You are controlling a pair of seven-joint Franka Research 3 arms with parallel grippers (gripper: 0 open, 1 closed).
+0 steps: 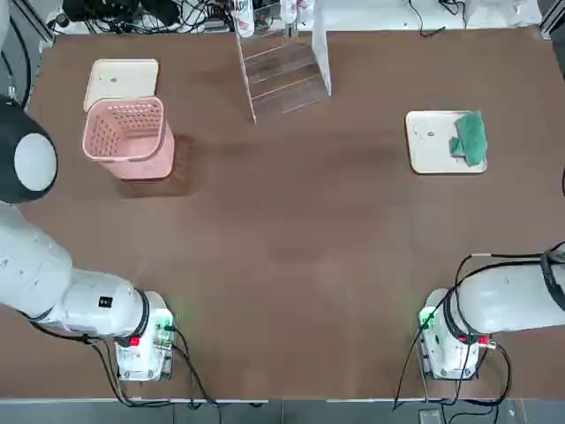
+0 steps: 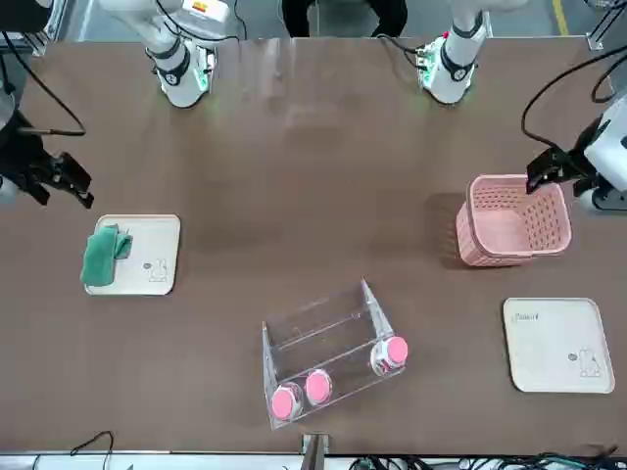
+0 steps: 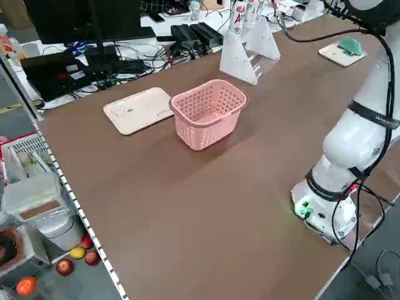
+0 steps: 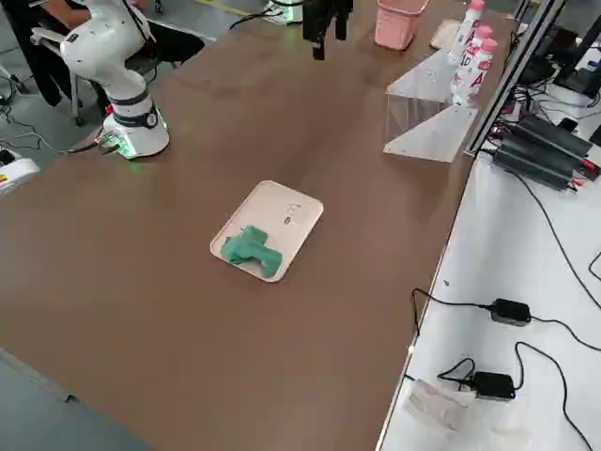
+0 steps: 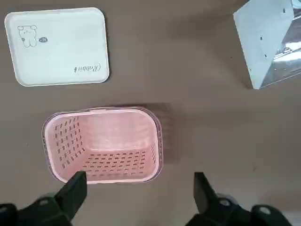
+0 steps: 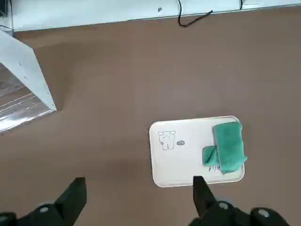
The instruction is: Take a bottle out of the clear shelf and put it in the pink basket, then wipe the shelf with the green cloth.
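Top view, left to right: the left gripper (image 5: 136, 188) hangs open and empty above the counter (image 1: 282, 265), and the wrist view shows the basket (image 1: 128, 137) right beneath and ahead of its spread fingers (image 5: 73, 190). Just past the basket, farther from that gripper, lies a cream tray (image 1: 122, 82), bare, close against the basket's far wall.

Between the two grippers and well beyond both, the shelf (image 1: 284, 72) stands at the counter's far edge. Three white bottles with pink caps sit on it; in the front view two stand side by side, and the third bottle (image 2: 390, 354) sits apart at the end nearer the left gripper.

On the right, a second cream tray (image 1: 444, 141) lies ahead of the right gripper (image 6: 136, 188), which is also open and holds nothing, raised off the counter. The cloth (image 1: 470, 138) is bunched on that tray's outer edge, on the side away from the shelf.
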